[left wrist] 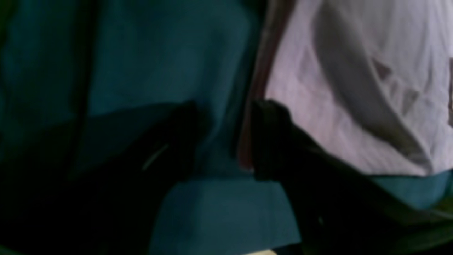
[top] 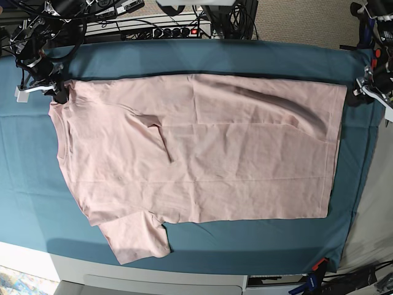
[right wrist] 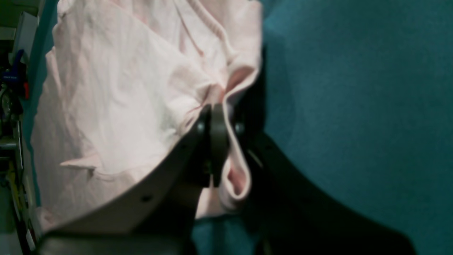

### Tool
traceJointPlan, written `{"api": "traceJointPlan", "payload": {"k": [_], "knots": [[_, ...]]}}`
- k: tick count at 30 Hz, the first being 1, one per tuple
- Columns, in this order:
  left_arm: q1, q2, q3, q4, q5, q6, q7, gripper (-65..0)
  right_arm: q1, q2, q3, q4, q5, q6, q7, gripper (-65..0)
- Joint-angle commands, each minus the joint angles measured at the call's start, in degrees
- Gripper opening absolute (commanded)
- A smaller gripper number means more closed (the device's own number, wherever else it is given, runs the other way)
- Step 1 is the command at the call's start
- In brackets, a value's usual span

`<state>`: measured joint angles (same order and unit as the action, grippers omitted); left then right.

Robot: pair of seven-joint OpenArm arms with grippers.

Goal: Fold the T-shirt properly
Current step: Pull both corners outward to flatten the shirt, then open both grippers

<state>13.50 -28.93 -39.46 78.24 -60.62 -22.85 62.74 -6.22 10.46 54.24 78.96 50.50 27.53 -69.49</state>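
The pale pink T-shirt lies flat, plain side up, on the teal table cloth, collar at the left and hem at the right. One sleeve sticks out at the front; the other is folded in over the chest. My right gripper is at the far shoulder corner, and the right wrist view shows it shut on a fold of the shirt. My left gripper is at the far hem corner. In the left wrist view it is open, with the shirt's edge between its jaws.
Cables and a power strip run along the table's far edge behind the cloth. Clamps hold the cloth at the front right corner. The table's bare white edge runs along the front.
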Motion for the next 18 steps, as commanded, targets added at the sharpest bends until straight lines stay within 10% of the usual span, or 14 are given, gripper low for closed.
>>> {"api": "traceJointPlan", "payload": {"k": [1, 18], "knots": [[0.13, -0.79, -0.04, 0.02, 0.07, -0.66, 2.05, -40.9, -0.28, 0.37, -0.2, 0.11, -1.86, -0.09, -2.45, -65.0], [0.24, -0.94, 5.99, 0.04, -2.86, -4.0, 4.33, -36.1, -0.28, 0.35, -0.2, 0.11, -1.88, -0.02, -2.58, -65.0]]}}
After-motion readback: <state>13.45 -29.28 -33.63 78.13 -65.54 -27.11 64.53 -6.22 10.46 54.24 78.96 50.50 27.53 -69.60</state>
